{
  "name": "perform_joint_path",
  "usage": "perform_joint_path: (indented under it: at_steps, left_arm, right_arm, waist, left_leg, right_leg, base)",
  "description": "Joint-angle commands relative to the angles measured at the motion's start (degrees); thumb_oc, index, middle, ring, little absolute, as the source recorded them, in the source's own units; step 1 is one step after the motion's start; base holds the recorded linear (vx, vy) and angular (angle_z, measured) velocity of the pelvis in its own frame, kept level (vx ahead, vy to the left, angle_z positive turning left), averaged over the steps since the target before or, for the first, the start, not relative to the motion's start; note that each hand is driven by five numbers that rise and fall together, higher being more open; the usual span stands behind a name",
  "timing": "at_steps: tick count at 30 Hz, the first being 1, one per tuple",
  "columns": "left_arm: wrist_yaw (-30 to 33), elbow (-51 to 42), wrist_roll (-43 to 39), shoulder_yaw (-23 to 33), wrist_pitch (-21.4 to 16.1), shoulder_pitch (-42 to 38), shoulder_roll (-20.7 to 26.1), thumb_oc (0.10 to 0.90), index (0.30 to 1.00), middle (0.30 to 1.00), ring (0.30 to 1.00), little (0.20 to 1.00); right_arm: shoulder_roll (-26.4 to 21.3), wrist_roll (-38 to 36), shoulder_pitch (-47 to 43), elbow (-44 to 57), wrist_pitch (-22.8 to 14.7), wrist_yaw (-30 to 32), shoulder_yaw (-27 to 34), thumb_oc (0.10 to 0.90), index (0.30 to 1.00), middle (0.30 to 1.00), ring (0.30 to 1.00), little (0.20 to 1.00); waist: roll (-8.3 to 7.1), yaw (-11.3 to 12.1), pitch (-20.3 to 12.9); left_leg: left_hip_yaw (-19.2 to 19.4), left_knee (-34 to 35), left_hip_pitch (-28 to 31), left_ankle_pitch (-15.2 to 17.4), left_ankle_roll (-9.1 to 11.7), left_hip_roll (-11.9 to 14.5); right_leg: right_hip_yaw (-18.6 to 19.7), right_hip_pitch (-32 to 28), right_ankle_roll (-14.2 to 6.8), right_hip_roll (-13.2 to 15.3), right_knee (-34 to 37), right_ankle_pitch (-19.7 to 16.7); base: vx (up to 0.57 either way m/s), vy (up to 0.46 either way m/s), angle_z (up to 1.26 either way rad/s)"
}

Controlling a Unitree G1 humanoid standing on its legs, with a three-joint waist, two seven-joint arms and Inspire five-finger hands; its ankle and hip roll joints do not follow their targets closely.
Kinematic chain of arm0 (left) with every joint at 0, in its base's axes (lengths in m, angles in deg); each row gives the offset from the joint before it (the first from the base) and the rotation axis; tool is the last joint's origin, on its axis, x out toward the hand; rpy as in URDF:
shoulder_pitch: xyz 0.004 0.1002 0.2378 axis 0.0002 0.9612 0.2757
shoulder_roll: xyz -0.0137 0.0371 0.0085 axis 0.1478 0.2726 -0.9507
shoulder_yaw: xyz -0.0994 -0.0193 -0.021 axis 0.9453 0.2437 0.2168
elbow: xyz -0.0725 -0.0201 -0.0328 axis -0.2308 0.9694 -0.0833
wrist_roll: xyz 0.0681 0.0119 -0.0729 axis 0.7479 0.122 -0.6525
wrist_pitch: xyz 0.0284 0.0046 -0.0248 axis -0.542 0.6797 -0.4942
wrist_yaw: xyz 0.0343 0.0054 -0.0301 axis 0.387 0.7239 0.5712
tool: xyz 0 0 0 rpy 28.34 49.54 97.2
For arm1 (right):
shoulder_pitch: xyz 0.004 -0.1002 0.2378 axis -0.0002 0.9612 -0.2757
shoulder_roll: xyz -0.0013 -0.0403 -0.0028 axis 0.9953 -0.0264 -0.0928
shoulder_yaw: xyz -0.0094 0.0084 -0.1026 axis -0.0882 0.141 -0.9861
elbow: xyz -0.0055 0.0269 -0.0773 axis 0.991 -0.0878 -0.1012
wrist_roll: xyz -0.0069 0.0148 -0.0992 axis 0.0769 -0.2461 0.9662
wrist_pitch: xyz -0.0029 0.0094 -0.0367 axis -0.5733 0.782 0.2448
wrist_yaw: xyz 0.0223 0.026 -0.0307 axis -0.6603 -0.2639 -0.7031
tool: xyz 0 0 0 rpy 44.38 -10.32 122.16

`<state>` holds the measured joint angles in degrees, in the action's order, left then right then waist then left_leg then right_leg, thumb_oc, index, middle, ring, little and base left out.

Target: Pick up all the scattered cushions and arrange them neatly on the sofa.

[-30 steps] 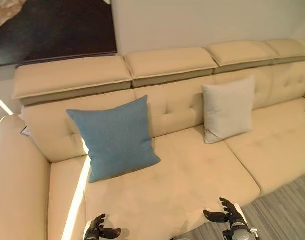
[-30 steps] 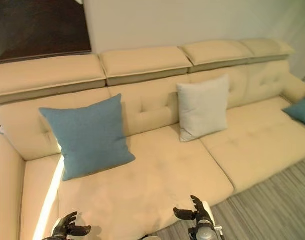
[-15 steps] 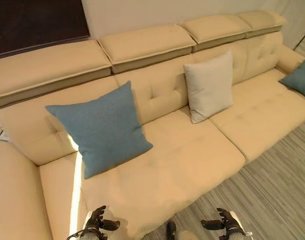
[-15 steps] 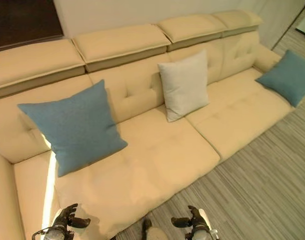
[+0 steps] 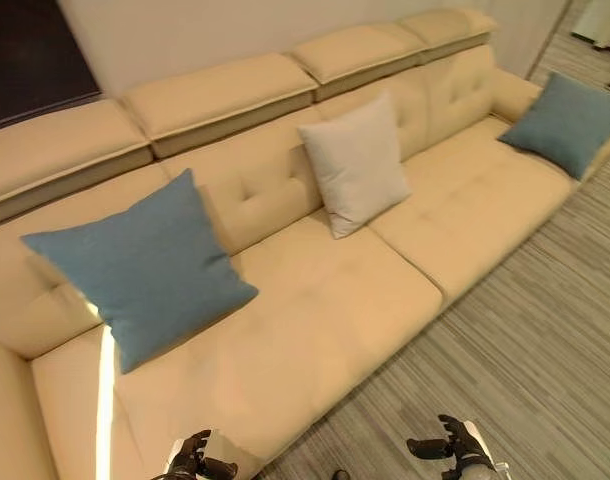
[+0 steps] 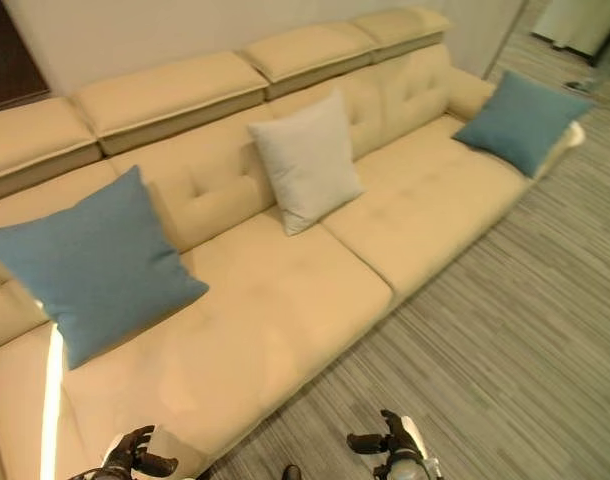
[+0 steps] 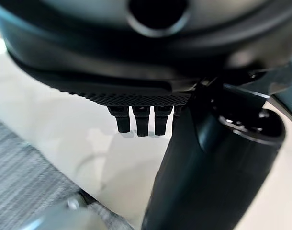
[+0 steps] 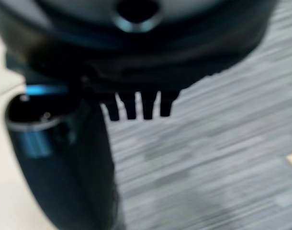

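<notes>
Left eye view, looking down: I see one long cream sofa point(image 5: 315, 300) along the wall, with grey striped floor point(image 5: 525, 350) in front of it. Three cushions sit on it. The large blue cushion point(image 5: 135, 265) leans against the backrest at the left end. The pale grey cushion point(image 5: 353, 165) stands against the backrest near the middle. A second blue cushion point(image 5: 565, 120) rests at the far right end by the armrest.

Both my hands are low at the front edge, empty. The left hand point(image 5: 195, 462) hangs over the seat's front lip, fingers relaxed and holding nothing. The right hand point(image 5: 455, 445) is over the floor, fingers loosely spread.

My worry: the far right cushion sits close to the seat edge, so a careless reach could knock it to the floor. It is also well apart from me, so I would need to walk over first.
</notes>
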<state>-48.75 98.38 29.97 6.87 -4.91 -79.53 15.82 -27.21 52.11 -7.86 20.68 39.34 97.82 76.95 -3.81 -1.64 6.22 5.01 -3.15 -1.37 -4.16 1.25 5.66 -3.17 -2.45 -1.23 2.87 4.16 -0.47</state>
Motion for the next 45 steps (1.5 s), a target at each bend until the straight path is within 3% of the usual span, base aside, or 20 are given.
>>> perform_joint_path:
  at_steps: [1, 2, 4, 5, 7, 10, 13, 15, 18, 19, 21, 22, 23, 24, 26, 29, 35, 36, 45]
  left_arm:
    - [0.09, -2.21, -0.74, 0.72, -1.95, -3.18, 0.05, 0.800, 0.900, 0.900, 0.900, 0.900]
    - [0.12, -2.06, -0.88, 0.56, -1.99, -2.93, -0.34, 0.800, 0.900, 0.900, 0.900, 0.900]
    - [0.12, -2.06, -0.88, 0.55, -2.00, -2.92, -0.36, 0.800, 0.900, 0.900, 0.900, 0.900]
    - [0.08, -1.74, -1.04, 0.57, -1.94, -2.65, -0.53, 0.800, 0.900, 0.900, 0.900, 0.900]
    - [0.08, -1.74, -1.04, 0.57, -1.94, -2.65, -0.54, 0.800, 0.900, 0.900, 0.900, 0.900]
    - [0.15, -1.09, -1.12, 0.84, -1.65, -2.91, 0.05, 0.800, 0.900, 0.900, 0.900, 0.900]
    - [-0.30, -0.40, -0.77, 1.51, -1.32, -2.16, 0.68, 0.800, 0.900, 0.900, 0.900, 0.900]
    - [-0.25, 0.32, -1.09, 2.35, -1.47, -2.19, 1.33, 0.800, 0.900, 0.900, 0.900, 0.900]
    - [0.01, 0.25, -1.24, 3.08, -1.33, -2.01, 2.30, 0.800, 0.900, 0.900, 0.900, 0.900]
    - [-0.10, 0.67, -0.98, 3.40, -1.07, -1.71, 2.42, 0.800, 0.900, 0.900, 0.900, 0.900]
    - [-0.18, 1.03, -0.94, 3.61, -1.01, -1.51, 2.42, 0.800, 0.900, 0.900, 0.900, 0.900]
    - [-0.12, 1.70, -1.02, 4.09, -1.04, -1.17, 2.33, 0.800, 0.900, 0.900, 0.900, 0.900]
    - [-0.12, 1.71, -1.02, 4.09, -1.05, -1.19, 2.34, 0.800, 0.900, 0.900, 0.900, 0.900]
    - [0.10, 2.02, -1.17, 4.42, -1.09, -0.96, 2.18, 0.800, 0.900, 0.900, 0.900, 0.900]
    - [-0.09, 1.54, -2.15, 5.06, -1.07, -0.45, 1.99, 0.800, 0.900, 0.900, 0.900, 0.900]
    - [0.26, 1.20, -2.67, 5.14, -1.17, -0.36, 1.76, 0.800, 0.900, 0.900, 0.900, 0.900]
    - [0.00, 0.05, -0.99, 2.93, -0.61, -1.31, 1.20, 0.800, 0.900, 0.900, 0.900, 0.900]
    - [-0.15, -0.71, -0.66, 1.83, -0.58, -1.83, 0.95, 0.800, 0.900, 0.900, 0.900, 0.900]
    - [0.00, 3.65, 1.52, 1.07, 0.62, -2.83, 0.32, 0.800, 0.900, 0.900, 0.900, 0.900]
  right_arm:
    - [-2.97, -0.05, -2.99, -0.94, -1.29, 2.23, 0.07, 0.800, 0.900, 0.900, 0.900, 0.900]
    - [-3.06, 0.14, -3.26, -1.78, -1.07, 2.16, -0.30, 0.800, 0.900, 0.900, 0.900, 0.900]
    - [-3.08, 0.14, -3.24, -1.76, -1.06, 2.16, -0.30, 0.800, 0.900, 0.900, 0.900, 0.900]
    - [-2.97, 0.79, -3.76, -2.08, -0.73, 2.20, -1.07, 0.800, 0.900, 0.900, 0.900, 0.900]
    - [-2.98, 0.79, -3.76, -2.07, -0.72, 2.21, -1.07, 0.800, 0.900, 0.900, 0.900, 0.900]
    - [-1.87, 1.42, -5.16, -2.24, -0.10, 1.80, -2.95, 0.800, 0.900, 0.900, 0.900, 0.900]
    - [-0.71, 2.47, -5.41, -1.41, 0.02, 1.00, -4.67, 0.800, 0.900, 0.900, 0.900, 0.900]
    - [0.15, 2.87, -6.01, -0.31, -0.13, 0.76, -5.39, 0.800, 0.900, 0.900, 0.900, 0.900]
    - [0.61, 3.55, -6.57, 0.41, -0.17, 0.77, -6.65, 0.800, 0.900, 0.900, 0.900, 0.900]
    - [0.61, 3.68, -6.13, 0.43, -0.29, 0.79, -6.55, 0.800, 0.900, 0.900, 0.900, 0.900]
    - [0.57, 3.64, -5.92, 0.36, -0.30, 0.76, -6.32, 0.800, 0.900, 0.900, 0.900, 0.900]
    - [0.90, 3.47, -5.87, 0.23, -0.41, 0.66, -6.01, 0.800, 0.900, 0.900, 0.900, 0.900]
    - [0.90, 3.47, -5.89, 0.23, -0.41, 0.66, -6.00, 0.800, 0.900, 0.900, 0.900, 0.900]
    - [1.00, 3.56, -5.78, 0.14, -0.46, 0.64, -5.90, 0.800, 0.900, 0.900, 0.900, 0.900]
    - [1.00, 3.66, -5.59, -0.02, 0.10, 0.62, -5.51, 0.800, 0.900, 0.900, 0.900, 0.900]
    - [0.95, 2.98, -5.57, -0.14, 0.30, 1.07, -5.36, 0.800, 0.900, 0.900, 0.900, 0.900]
    - [-0.14, 1.14, -3.86, -0.02, -0.01, 1.51, -3.92, 0.800, 0.900, 0.900, 0.900, 0.900]
    - [-0.21, 0.59, -3.51, -1.10, -0.17, 1.54, -3.80, 0.800, 0.900, 0.900, 0.900, 0.900]
    - [0.40, -1.47, -1.80, -6.33, 0.08, 1.61, -1.35, 0.800, 0.900, 0.900, 0.900, 0.900]
  waist:
    - [0.09, 0.50, 0.61]
    - [0.23, 0.66, 0.25]
    - [0.27, 0.77, 0.31]
    - [0.59, 0.70, -0.05]
    - [0.60, 0.75, -0.06]
    - [0.00, -1.50, 0.11]
    - [-0.66, -2.36, 0.38]
    - [-0.95, -2.23, 1.62]
    - [-0.16, -0.97, 2.68]
    - [0.38, -0.67, 2.32]
    - [0.69, -0.46, 2.11]
    - [1.37, 0.77, 1.62]
    - [1.37, 0.78, 1.52]
    - [1.39, 1.47, 1.02]
    - [0.24, 2.27, -0.43]
    - [-0.01, 2.25, -0.73]
    - [0.18, 0.29, -0.96]
    - [0.24, 0.01, -0.59]
    - [0.88, 0.52, -1.44]
  left_leg:
    - [-6.01, -4.61, -1.74, 8.64, -0.03, -8.61]
    - [-8.88, -5.92, -0.64, 9.86, -0.44, -10.17]
    - [-8.79, -5.96, -0.56, 9.95, -0.45, -10.12]
    - [-10.73, -4.87, 0.97, 11.87, -1.22, -11.33]
    - [-10.68, -4.84, 0.99, 11.87, -1.22, -11.31]
    - [-8.93, -1.90, 2.02, 11.25, -2.73, -11.83]
    - [-8.07, 0.04, 2.40, 10.34, -3.68, -12.31]
    - [-6.38, 0.39, 2.08, 9.62, -4.10, -11.92]
    - [-2.68, 1.12, 1.31, 7.77, -4.21, -9.57]
    - [-1.46, 2.07, 1.73, 7.27, -4.40, -8.70]
    - [-0.69, 2.15, 1.74, 7.11, -4.45, -8.14]
    - [1.73, 1.81, 1.04, 6.99, -4.25, -6.66]
    - [1.75, 1.80, 0.89, 6.91, -4.25, -6.65]
    - [3.14, 1.68, 0.61, 6.97, -3.88, -6.18]
    - [5.84, 2.35, 0.86, 6.62, -2.96, -5.55]
    - [6.60, 1.78, 0.56, 6.42, -2.36, -4.72]
    - [6.16, 2.55, 2.18, 6.01, -1.13, -3.31]
    - [4.28, 1.56, 2.11, 6.41, -0.90, -3.38]
    - [3.24, 3.85, 3.55, 5.58, -0.72, -3.97]
  right_leg:
    - [2.35, 3.44, -4.41, -0.93, -4.82, 0.63]
    - [5.07, 4.36, -4.55, -1.75, -4.62, -0.66]
    - [5.16, 4.30, -4.54, -1.81, -4.63, -0.65]
    - [8.10, 6.20, -5.35, -2.67, -5.16, -1.71]
    - [8.15, 6.23, -5.35, -2.69, -5.20, -1.69]
    - [11.48, 10.19, -6.87, -3.55, -7.09, -4.39]
    - [12.22, 12.13, -7.91, -4.11, -7.81, -5.48]
    - [10.38, 14.19, -8.51, -4.11, -9.22, -5.51]
    - [-0.14, 14.47, -6.97, -0.92, -13.11, -2.42]
    - [-1.46, 12.54, -5.78, -0.06, -15.35, -0.42]
    - [-2.06, 11.71, -5.33, 0.70, -16.61, 0.41]
    - [-6.04, 8.82, -4.76, 4.01, -17.13, 2.37]
    - [-6.03, 8.92, -4.75, 3.99, -17.01, 2.23]
    - [-8.17, 6.35, -5.19, 5.76, -15.47, 2.24]
    - [-7.74, 3.70, -6.44, 5.51, -9.77, 1.48]
    - [-6.65, 3.87, -6.54, 4.18, -7.52, 1.01]
    - [-4.29, 2.11, -5.40, 1.19, -4.54, 1.34]
    - [-3.25, 1.59, -4.88, 0.41, -3.50, 1.33]
    - [-3.83, -0.99, -5.25, -0.17, -0.56, 0.40]
  base:
    - [-0.15, 0.037, -1.26]
    - [-0.06, 0.026, -1.18]
    - [-0.09, 0.045, -1.04]
    - [-0.11, 0.064, -0.66]
    - [-0.08, 0.043, -0.65]
    - [-0.22, 0.100, -1.03]
    - [-0.22, 0.073, -1.41]
    - [-0.21, 0.015, -0.91]
    - [-0.25, -0.031, -1.02]
    - [-0.16, -0.047, -1.19]
    - [-0.12, -0.088, -0.67]
    - [-0.12, -0.109, -0.38]
    - [-0.11, -0.129, -0.61]
    - [-0.04, -0.106, -1.03]
    - [0.00, -0.160, -1.12]
    - [0.00, -0.176, -0.70]
    - [0.02, -0.131, -0.22]
    - [-0.01, -0.107, -0.24]
    - [0.01, -0.012, -0.03]
